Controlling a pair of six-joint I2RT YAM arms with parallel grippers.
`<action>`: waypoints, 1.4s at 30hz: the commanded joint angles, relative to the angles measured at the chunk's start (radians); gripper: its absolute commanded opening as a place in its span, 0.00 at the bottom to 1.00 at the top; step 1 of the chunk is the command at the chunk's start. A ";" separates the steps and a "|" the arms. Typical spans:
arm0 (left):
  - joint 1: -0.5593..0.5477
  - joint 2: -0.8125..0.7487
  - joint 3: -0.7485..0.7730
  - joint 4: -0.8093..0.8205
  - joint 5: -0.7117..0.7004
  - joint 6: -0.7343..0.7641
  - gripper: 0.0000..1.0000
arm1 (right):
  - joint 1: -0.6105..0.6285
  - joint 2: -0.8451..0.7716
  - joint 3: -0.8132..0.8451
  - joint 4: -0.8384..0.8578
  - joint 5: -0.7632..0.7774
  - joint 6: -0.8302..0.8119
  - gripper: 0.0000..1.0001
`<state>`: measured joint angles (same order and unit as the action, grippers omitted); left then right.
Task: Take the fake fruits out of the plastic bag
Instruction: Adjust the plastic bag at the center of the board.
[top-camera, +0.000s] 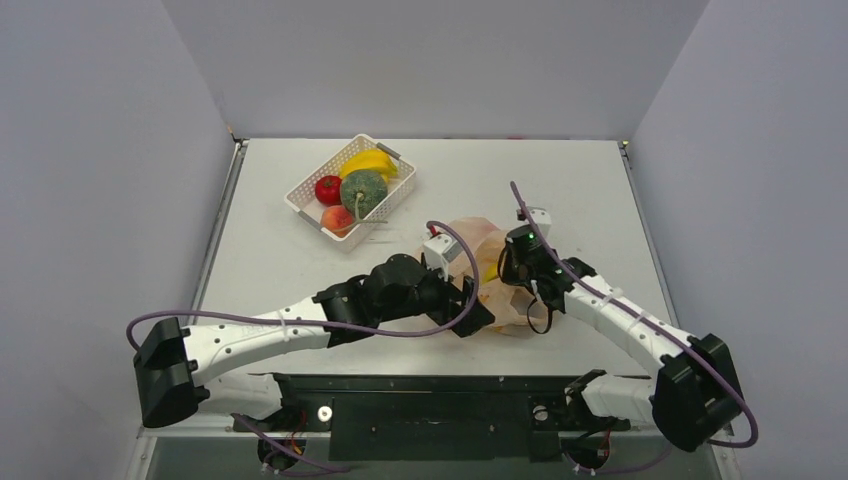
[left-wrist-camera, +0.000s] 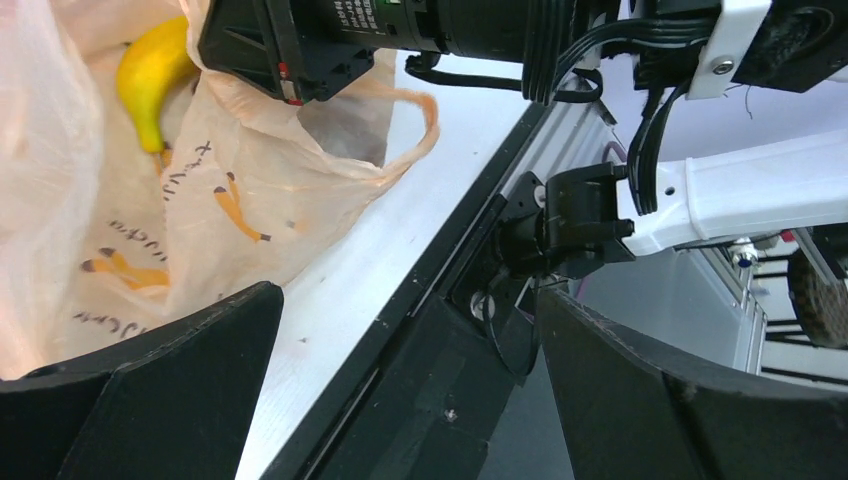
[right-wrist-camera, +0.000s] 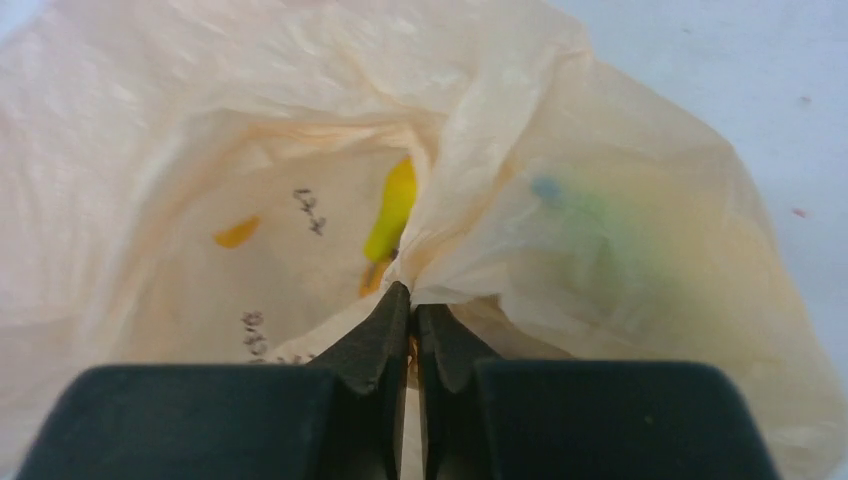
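The pale-orange plastic bag (top-camera: 497, 262) lies crumpled mid-table between both grippers. My right gripper (right-wrist-camera: 413, 300) is shut on a bunched fold of the bag (right-wrist-camera: 560, 200); in the top view it (top-camera: 507, 272) is at the bag's right side. A yellow banana (left-wrist-camera: 150, 75) lies inside the bag (left-wrist-camera: 250, 190) and shows through the film in the right wrist view (right-wrist-camera: 392, 205). My left gripper (left-wrist-camera: 410, 390) is open and empty beside the bag's near edge, also seen from above (top-camera: 480, 310). A red apple (top-camera: 328, 189), green melon (top-camera: 363, 192) and yellow bananas (top-camera: 372, 160) lie in the basket. The grapes are not visible.
The white latticed basket (top-camera: 398, 185) stands at the back left with an orange-pink peach (top-camera: 337, 217) in it. The table's near edge and black frame (left-wrist-camera: 440, 330) are well below my left gripper in the top view. Grey walls enclose the table.
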<state>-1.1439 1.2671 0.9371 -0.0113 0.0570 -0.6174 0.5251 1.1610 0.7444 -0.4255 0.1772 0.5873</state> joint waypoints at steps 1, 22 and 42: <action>0.021 -0.093 -0.028 -0.041 -0.069 -0.015 1.00 | 0.094 0.070 0.131 0.127 -0.024 -0.029 0.00; 0.021 0.042 -0.111 0.203 0.039 -0.132 0.92 | 0.323 -0.480 -0.158 -0.447 0.127 0.447 0.00; 0.088 0.053 -0.134 0.233 0.088 -0.139 0.91 | 0.381 -0.434 -0.135 -0.368 0.202 0.358 0.48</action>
<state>-1.0775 1.4174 0.7963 0.1627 0.0956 -0.7490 0.8776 0.7441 0.4767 -0.8223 0.3122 1.0401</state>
